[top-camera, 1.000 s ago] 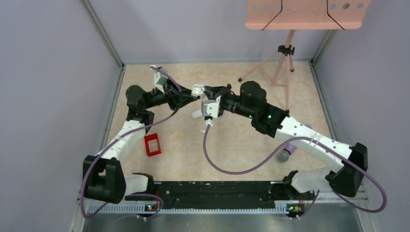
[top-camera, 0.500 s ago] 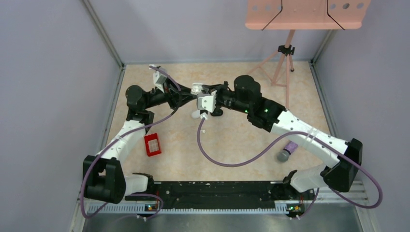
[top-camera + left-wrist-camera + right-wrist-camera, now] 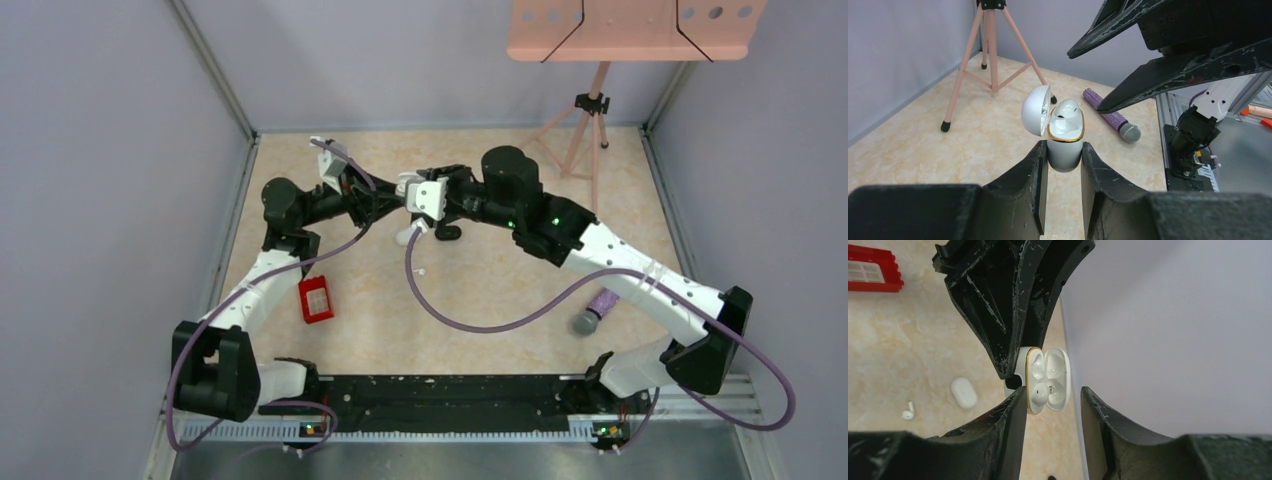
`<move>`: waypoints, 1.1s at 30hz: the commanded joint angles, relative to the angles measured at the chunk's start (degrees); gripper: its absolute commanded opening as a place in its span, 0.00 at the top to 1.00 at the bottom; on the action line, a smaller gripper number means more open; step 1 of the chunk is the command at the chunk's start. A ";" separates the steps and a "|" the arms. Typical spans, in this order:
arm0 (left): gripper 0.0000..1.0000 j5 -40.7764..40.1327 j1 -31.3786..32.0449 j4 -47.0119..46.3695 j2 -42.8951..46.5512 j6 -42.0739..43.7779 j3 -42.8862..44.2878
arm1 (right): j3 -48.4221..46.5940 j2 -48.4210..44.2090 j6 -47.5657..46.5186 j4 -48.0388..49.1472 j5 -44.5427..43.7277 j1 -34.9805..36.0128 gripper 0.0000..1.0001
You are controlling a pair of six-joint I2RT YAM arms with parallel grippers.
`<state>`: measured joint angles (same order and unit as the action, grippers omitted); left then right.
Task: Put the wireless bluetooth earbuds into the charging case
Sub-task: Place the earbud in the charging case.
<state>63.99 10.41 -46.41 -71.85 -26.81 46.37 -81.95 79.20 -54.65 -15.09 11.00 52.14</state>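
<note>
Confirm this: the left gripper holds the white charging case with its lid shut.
Wrong on the lid: it stands open, hinged back, as the left wrist view shows. The left gripper does hold the white charging case.

From above, the charging case (image 3: 405, 184) is mostly covered by the white camera block (image 3: 430, 198) on the right wrist, and the loose earbud (image 3: 421, 270) on the desk (image 3: 480, 290) is too small to tell its shape. In the left wrist view the case's lower body is visible between the fingers of the left hand (image 3: 1063, 146). The red block (image 3: 870, 270) is cut by the right wrist picture's edge, the pink board (image 3: 630, 30) by the top edge
</note>
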 commanded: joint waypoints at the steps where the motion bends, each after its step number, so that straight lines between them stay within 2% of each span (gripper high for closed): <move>1: 1.00 -0.87 0.22 -3.33 1.22 1.58 0.02 | -4.52 -1.40 5.56 -4.35 1.92 0.97 0.55; 5: 1.00 -0.50 0.22 -3.44 1.10 1.39 0.12 | -6.96 -1.49 13.94 -4.56 1.01 -0.81 0.49; 8: 1.00 0.85 0.22 -4.04 0.98 0.65 0.21 | -12.84 1.57 27.94 -6.24 3.74 -5.56 0.49; 10: 1.00 2.05 0.31 -4.36 0.93 0.76 0.37 | -15.17 3.26 33.03 -7.14 6.44 -7.92 0.50; 18: 1.00 4.88 0.87 -4.56 1.54 1.85 0.63 | -18.76 7.02 38.12 -13.54 17.52 -9.77 0.54; 31: 1.00 5.08 1.19 -4.22 2.07 1.48 1.03 | -19.08 9.15 38.90 -15.30 19.76 -10.51 0.55; 33: 1.00 4.20 1.19 -3.73 2.10 1.69 0.68 | -19.93 9.21 39.12 -15.31 19.49 -10.57 0.52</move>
<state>68.34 11.38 -47.66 -71.59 -25.78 46.37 -98.39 88.12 -16.86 -30.92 29.34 42.19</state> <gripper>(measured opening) 0.306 0.454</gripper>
